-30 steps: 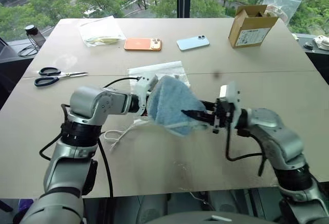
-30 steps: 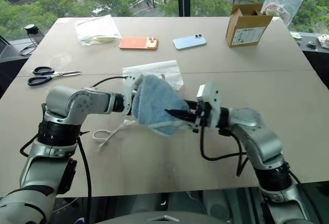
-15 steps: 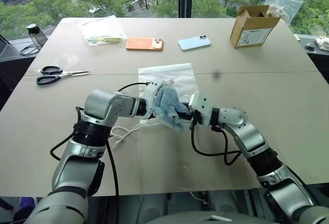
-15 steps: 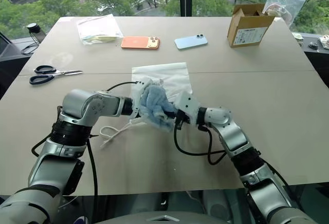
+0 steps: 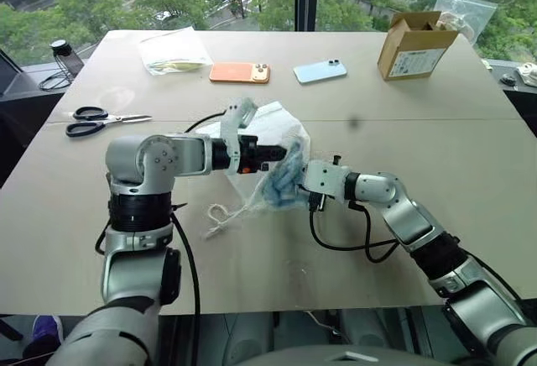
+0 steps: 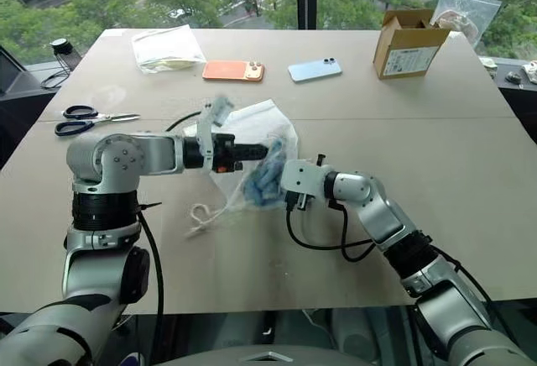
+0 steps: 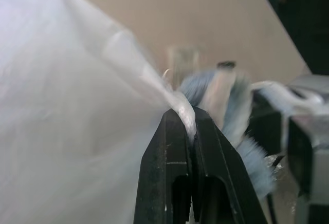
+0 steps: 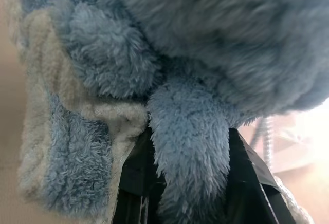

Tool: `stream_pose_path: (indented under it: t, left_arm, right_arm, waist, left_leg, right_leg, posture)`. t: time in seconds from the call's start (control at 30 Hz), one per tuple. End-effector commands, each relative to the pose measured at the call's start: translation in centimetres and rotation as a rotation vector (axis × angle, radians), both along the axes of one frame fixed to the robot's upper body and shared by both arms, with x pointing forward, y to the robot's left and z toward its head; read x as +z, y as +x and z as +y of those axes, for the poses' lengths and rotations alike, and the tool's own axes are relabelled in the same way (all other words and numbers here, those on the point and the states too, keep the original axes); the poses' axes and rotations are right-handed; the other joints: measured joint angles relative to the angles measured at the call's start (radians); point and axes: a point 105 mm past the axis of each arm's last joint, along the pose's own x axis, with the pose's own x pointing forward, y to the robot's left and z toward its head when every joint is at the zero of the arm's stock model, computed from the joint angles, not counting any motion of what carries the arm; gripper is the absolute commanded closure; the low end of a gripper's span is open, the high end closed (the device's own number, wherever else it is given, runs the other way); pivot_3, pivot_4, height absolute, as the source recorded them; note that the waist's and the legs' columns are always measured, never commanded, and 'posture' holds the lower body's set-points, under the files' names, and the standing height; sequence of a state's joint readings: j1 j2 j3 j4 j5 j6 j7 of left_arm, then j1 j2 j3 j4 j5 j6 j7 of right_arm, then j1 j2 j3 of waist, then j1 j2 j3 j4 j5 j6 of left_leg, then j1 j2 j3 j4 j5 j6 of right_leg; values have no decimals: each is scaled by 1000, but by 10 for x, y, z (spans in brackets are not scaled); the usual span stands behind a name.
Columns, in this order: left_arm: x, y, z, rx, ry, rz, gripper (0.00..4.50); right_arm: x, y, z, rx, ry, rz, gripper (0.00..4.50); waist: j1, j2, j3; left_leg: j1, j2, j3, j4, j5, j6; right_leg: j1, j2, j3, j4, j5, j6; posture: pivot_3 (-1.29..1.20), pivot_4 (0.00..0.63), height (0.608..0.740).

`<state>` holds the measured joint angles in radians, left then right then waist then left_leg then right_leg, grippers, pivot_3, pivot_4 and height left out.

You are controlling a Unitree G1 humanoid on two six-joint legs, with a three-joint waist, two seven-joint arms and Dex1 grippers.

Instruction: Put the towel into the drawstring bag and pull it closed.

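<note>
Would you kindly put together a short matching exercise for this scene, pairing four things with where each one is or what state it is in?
Things:
1. towel
2. drawstring bag
3. scissors
4. cardboard box

Places or states:
A. lying flat on the table's left side
B. standing open at the far right of the table
C. its fabric pinched by the left tool and lifted off the table
D. bunched up, clamped in the right tool at the bag's mouth

Pairs: 1-D, 2-C, 3-A, 4-B
</note>
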<state>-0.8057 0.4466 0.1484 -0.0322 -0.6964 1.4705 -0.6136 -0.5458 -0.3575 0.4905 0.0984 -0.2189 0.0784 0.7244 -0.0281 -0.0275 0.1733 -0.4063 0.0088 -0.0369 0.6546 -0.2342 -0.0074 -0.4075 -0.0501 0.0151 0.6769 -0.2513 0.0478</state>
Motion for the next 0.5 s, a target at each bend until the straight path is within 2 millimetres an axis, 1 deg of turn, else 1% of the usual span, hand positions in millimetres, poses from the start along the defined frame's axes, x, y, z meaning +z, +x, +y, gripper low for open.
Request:
stream_pose_path:
  t: [0.03, 0.07, 0.13, 0.2, 0.27, 0.33, 0.4, 0.5]
  left_arm:
    - [22, -5, -10, -47, -42, -68, 4500]
    - [21, -6, -11, -51, -41, -62, 4500]
    - [16, -14, -17, -96, -11, -69, 4500]
    - [9, -23, -21, -136, 17, -70, 4500]
    - [5, -29, -22, -155, 28, -66, 4500]
    - [2, -34, -21, -167, 35, -71, 4500]
    - [-3, -38, -18, -171, 53, -72, 4500]
    - [-11, -42, -14, -168, 71, -58, 4500]
  right_arm:
    - [-21, 5, -15, -27, -146, -21, 4209]
    - [-20, 5, -15, -25, -152, -34, 4209]
    - [-15, 7, -11, -39, -125, -20, 4209]
    - [-2, 7, 2, -98, 86, 130, 4209]
    - [4, 9, 7, -156, 250, 284, 4209]
    - [3, 13, 2, -218, 329, 388, 4209]
    - [-5, 15, -5, -259, 307, 414, 4209]
    - [-2, 18, -9, -324, 457, 544, 4209]
  waist:
    - [0, 0, 0]
    - [-1, 0, 0]
    - [-2, 0, 0]
    - [-4, 0, 0]
    - [-7, 0, 0]
    - [-12, 0, 0]
    - [-12, 0, 0]
    - [-12, 0, 0]
  left_leg:
    - [3, 0, 0, -1, 0, 0]
    - [6, 0, 1, -2, 0, 0]
    - [8, 0, 1, -2, 0, 0]
    - [8, 0, 0, -2, 0, 0]
    - [8, 1, -1, -3, 0, 0]
    - [8, 1, -2, -3, 0, 0]
    - [8, 1, -2, -3, 0, 0]
    - [9, 1, -2, -3, 0, 0]
  right_leg:
    - [2, 0, 0, 0, 0, 0]
    - [4, 0, 1, -1, 0, 0]
    - [7, 0, 1, -1, 0, 0]
    - [7, 0, 1, -1, 0, 0]
    - [7, 0, 2, -1, 0, 0]
    - [6, 1, 3, 0, 0, 0]
    - [6, 0, 4, 0, 0, 0]
    - [6, 1, 3, -1, 0, 0]
  posture:
    - [0, 150, 740]
    - [0, 150, 740]
    - [0, 150, 740]
    - [0, 150, 740]
    - [0, 150, 740]
    - [0, 150, 740]
    - [0, 150, 740]
    - [0, 150, 740]
